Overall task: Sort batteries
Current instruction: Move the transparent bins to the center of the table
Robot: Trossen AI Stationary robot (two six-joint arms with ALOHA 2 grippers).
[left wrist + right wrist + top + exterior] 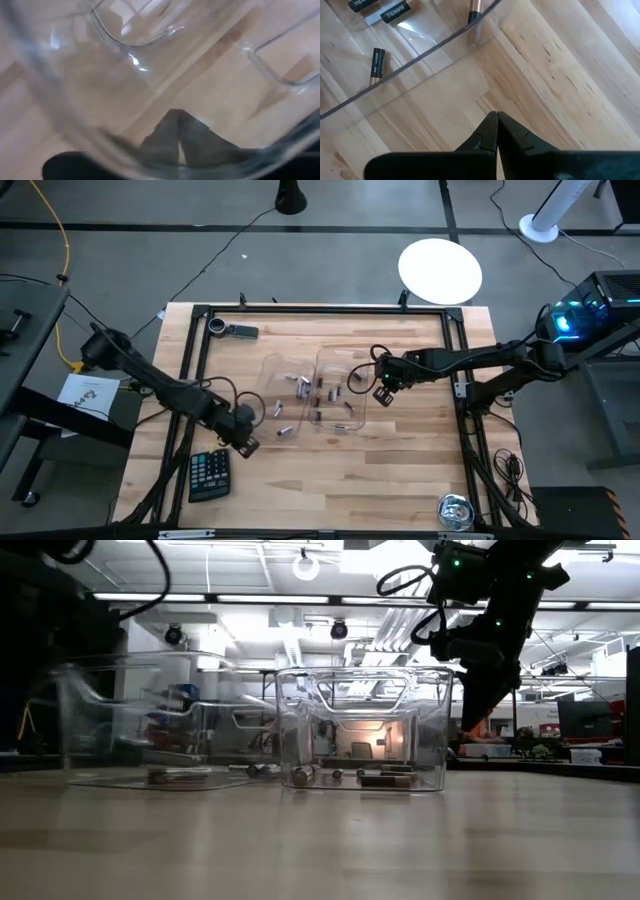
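The pale butcher-block wooden tabletop point(380, 470) has a smooth, satin finish with visible grain and plank seams. On it stand two clear, glossy plastic trays point(362, 730), their walls catching ceiling-light glints. Inside lie small cylindrical batteries point(376, 66), black matt jackets with coppery metallic ends. The flat black calculator point(209, 475) looks like dull plastic. A round tape measure point(455, 512) at the near edge shines like polished chrome. The right gripper point(497, 131), its fingers pressed together, is matt black, faintly textured plastic; the left gripper point(178, 145) looks the same through the tray wall.
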